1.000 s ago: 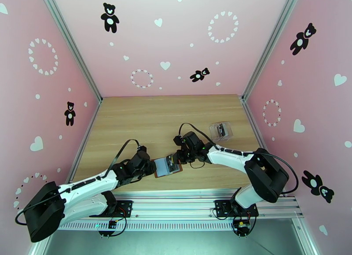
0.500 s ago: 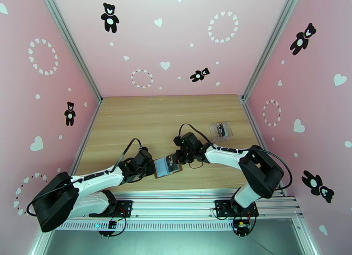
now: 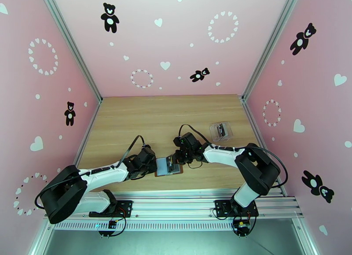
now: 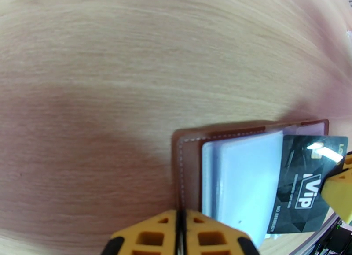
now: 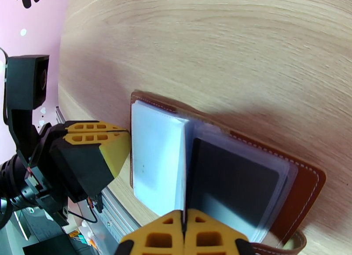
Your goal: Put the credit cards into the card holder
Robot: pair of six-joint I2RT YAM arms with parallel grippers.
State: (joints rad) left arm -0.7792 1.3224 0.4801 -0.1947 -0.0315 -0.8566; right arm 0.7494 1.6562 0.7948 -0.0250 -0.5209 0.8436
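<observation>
- Card holder (image 3: 168,167) lies open and flat on the counter (image 3: 145,119), close to its near edge, between the two claws.
- Its brown leather cover (image 4: 187,163) faces down, with pale stitching along the rim, and the see-through pockets (image 4: 246,176) face up.
- In the right wrist view the pockets (image 5: 156,159) fan slightly, one pale sheet lying to the left and the cover (image 5: 303,176) showing at the right.
- One credit card (image 4: 301,185) sits partly inside a pocket. It is black with "VIP" in pale print, its left part is under the clear sheet, and its right end stops short of the holder's right edge.
- From the right wrist the same card (image 5: 233,185) shows as a dark rectangle behind the greyish plastic.
- The left claw (image 3: 152,165) is at the holder's left edge. Its yellow pads (image 4: 145,236) are pressed nearly together, and the leather rim runs into the slit between them, so it is pinching the cover.
- From the right wrist, the left claw (image 5: 125,141) touches that same edge.
- The right claw (image 3: 177,158) is at the holder's right side, its jaws fully closed (image 5: 184,218).
- One yellow finger (image 4: 341,192) of the right claw lies against the card's outer end. I cannot tell whether it is nipping the card or a pocket sheet.
- A clear plastic box (image 3: 221,131) stands well apart, farther back on the right, with something dark inside it.
</observation>
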